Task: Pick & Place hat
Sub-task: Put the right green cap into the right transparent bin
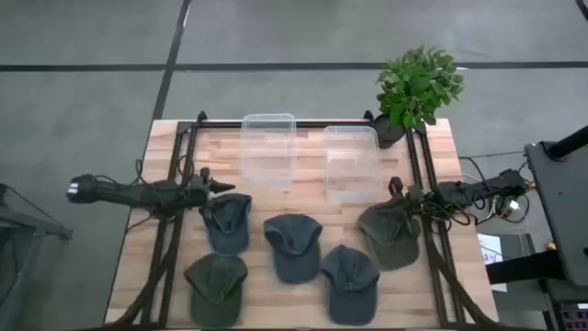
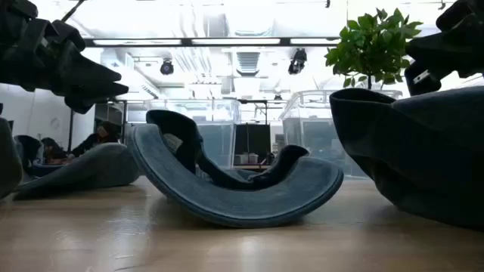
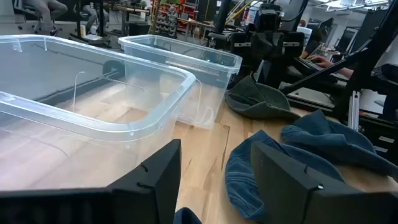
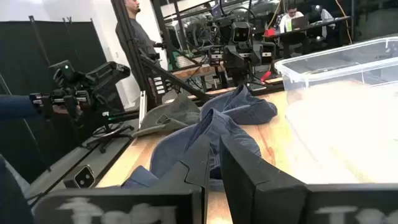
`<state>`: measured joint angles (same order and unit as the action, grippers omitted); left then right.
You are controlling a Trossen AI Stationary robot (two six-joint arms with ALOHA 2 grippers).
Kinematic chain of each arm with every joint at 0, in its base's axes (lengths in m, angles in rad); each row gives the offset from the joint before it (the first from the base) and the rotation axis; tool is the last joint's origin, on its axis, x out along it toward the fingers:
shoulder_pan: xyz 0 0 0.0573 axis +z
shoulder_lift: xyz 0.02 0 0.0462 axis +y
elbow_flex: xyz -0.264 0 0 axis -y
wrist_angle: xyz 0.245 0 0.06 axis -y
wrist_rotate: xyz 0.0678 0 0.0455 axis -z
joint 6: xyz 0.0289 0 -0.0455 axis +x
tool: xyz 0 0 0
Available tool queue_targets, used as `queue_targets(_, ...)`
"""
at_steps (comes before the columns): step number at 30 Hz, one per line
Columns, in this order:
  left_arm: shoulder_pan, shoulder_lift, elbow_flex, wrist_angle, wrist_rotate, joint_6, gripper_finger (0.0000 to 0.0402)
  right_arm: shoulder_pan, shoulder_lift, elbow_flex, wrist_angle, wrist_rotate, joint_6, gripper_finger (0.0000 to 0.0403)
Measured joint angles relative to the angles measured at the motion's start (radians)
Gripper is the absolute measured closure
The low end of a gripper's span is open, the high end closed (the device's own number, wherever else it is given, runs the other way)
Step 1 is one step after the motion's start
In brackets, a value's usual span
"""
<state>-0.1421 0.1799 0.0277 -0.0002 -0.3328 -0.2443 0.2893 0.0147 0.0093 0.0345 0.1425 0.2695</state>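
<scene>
The right tool [image 1: 397, 195], fingers nearly closed, hangs empty above the olive hat [image 1: 390, 234] near the desk's right edge. The left tool [image 1: 223, 188] waits open.

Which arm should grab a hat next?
Probably right: the right gripper sits over the olive hat beside a clear bin. The left gripper, jaws open, is only near a blue hat.

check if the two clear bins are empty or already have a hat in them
Both empty: the left bin and right bin show only bare wood through them; all five hats lie outside.
</scene>
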Motion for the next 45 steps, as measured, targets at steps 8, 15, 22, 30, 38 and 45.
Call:
queue_targets(8,0.000,0.000,-0.002,0.016,-0.001,0.001,0.0214,0.000,0.000,0.000,0.003,0.018,0.000,0.0369)
queue_targets(15,0.000,0.000,-0.005,0.038,-0.005,0.001,0.0214,0.000,0.000,0.000,0.003,0.018,0.000,0.0369)
queue_targets(22,0.000,0.000,-0.005,0.044,-0.008,0.003,0.0214,0.000,0.000,0.000,0.003,0.018,0.000,0.0369)
queue_targets(30,0.000,0.000,-0.002,0.026,-0.008,0.002,0.0214,0.000,0.000,0.000,0.002,0.014,-0.003,0.0369)
queue_targets(38,0.000,0.002,0.001,0.008,-0.008,-0.001,0.0214,0.000,0.000,0.000,0.001,-0.114,0.017,0.0369)
queue_targets(45,0.000,0.002,0.002,0.004,0.000,-0.024,0.0214,0.001,0.000,0.000,-0.001,-0.185,0.073,0.0369)
